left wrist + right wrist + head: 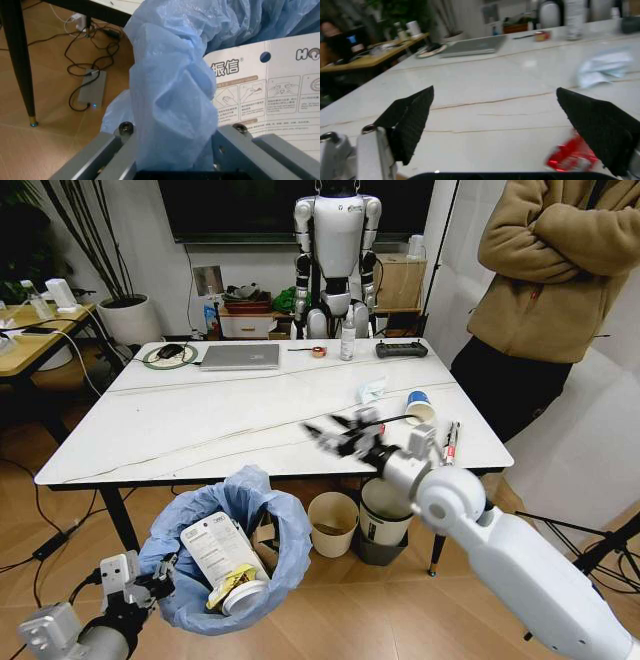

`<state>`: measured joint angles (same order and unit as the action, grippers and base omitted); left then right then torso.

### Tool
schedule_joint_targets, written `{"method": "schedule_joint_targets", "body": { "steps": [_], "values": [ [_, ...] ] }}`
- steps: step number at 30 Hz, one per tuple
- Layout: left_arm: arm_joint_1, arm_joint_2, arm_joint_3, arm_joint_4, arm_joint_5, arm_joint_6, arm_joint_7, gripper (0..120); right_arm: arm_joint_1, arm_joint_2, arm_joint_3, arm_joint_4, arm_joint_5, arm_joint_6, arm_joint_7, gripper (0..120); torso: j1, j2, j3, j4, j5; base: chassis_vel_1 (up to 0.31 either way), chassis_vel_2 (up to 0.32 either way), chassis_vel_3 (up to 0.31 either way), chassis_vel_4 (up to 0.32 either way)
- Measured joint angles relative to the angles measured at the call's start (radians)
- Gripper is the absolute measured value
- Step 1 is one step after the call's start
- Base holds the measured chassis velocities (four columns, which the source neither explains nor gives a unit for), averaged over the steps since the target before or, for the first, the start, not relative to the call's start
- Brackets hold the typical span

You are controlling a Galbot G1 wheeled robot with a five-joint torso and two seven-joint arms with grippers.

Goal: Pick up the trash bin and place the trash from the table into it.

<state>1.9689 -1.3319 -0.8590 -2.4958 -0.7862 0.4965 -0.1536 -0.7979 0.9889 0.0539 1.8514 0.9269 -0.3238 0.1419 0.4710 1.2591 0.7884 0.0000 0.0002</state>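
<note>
We grip the bag-lined bin (pixel 235 545) by its rim with our left gripper (pixel 150 585) below the table (pixel 200 430), right gripper (pixel 340 438) spread open over a red can (pixel 571 157).

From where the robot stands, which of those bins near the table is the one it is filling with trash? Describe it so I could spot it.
Start at the big white table. Below its near edge, toward the robot's left, the left gripper holds the trash bin up by its rim. It alone wears a billowing light-blue bag with a printed cardboard piece sticking out; the cream bin and white bin stand on the floor under the table.
</note>
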Motion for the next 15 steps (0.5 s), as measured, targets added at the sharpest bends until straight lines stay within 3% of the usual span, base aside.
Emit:
{"method": "schedule_joint_targets", "body": {
  "steps": [4, 7, 11, 15],
  "values": [
    [-0.001, 0.003, 0.0, 0.0, -0.001, 0.0, 0.0, 0, -0.061, 0.007, 0.073, -0.043, -0.046, 0.042, 0.013, 100, 0.0, 0.0, 0.0, 0.0, 0.0001, 0.0, 0.0, 0.0, 0.0],
    [-0.004, 0.006, 0.004, 0.003, -0.002, 0.0, 0.001, 0, -0.1, 0.02, 0.128, -0.057, -0.118, -0.027, 0.039, 100, 0.0, 0.0, 0.0, -0.0003, 0.0, 0.0, 0.0, 0.0, 0.0],
    [-0.008, 0.009, 0.007, 0.007, -0.004, 0.0, 0.001, 0, -0.104, 0.053, 0.14, -0.072, -0.126, -0.06, 0.1, 100, 0.0, 0.0, 0.0, -0.0001, 0.0, 0.0, 0.0, 0.0, 0.0],
    [-0.01, 0.015, 0.007, 0.01, -0.007, 0.0, 0.001, 0, -0.082, 0.103, 0.11, -0.13, -0.144, -0.022, 0.1, 100, 0.0, 0.0, 0.0, 0.0002, -0.0001, 0.0, 0.0, 0.0, 0.0]
  ]
}}
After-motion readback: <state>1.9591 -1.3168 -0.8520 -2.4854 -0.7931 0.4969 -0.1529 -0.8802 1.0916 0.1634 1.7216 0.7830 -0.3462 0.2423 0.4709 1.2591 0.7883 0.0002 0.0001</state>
